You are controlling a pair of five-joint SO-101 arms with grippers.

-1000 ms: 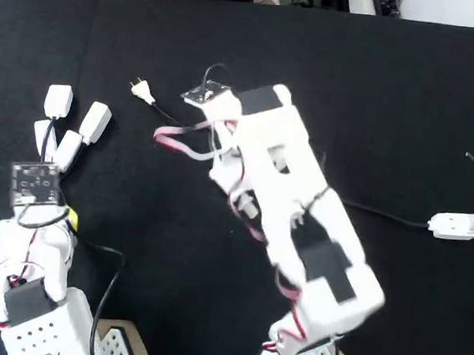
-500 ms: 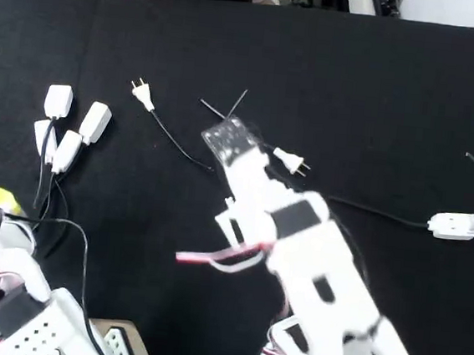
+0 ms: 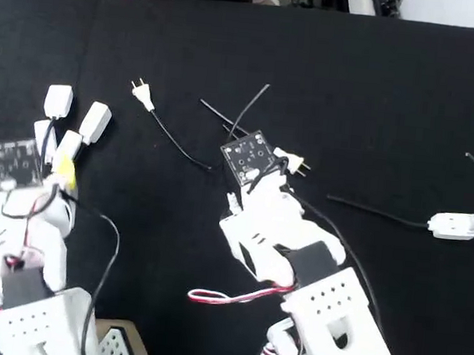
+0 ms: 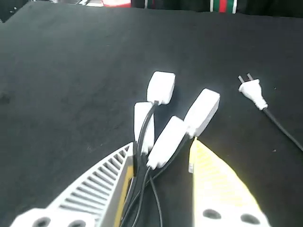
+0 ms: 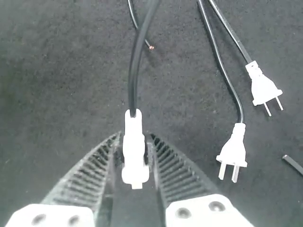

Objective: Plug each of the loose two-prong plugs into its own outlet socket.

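Note:
Several white outlet sockets [image 4: 161,87] lie bunched at the table's left [image 3: 76,124], their black cords trailing back. My left gripper [image 4: 161,146] is open and straddles those cords just behind the sockets. In the right wrist view my right gripper [image 5: 134,139] is shut on a white two-prong plug [image 5: 134,153], whose black cable runs away from it. Two more loose plugs [image 5: 262,87] [image 5: 233,153] lie on the cloth beyond. In the high view one plug [image 3: 289,160] lies beside the right arm's wrist board [image 3: 247,157], and another [image 3: 143,93] lies near the sockets.
A single white socket block [image 3: 457,224] with a black cord lies at the far right. Loose black cables [image 3: 177,147] cross the middle of the black cloth. Both arm bases stand at the near edge.
The right arm kept its gripper near the table's middle and now grips a plug. The left arm drew away, then came back over the socket cords.

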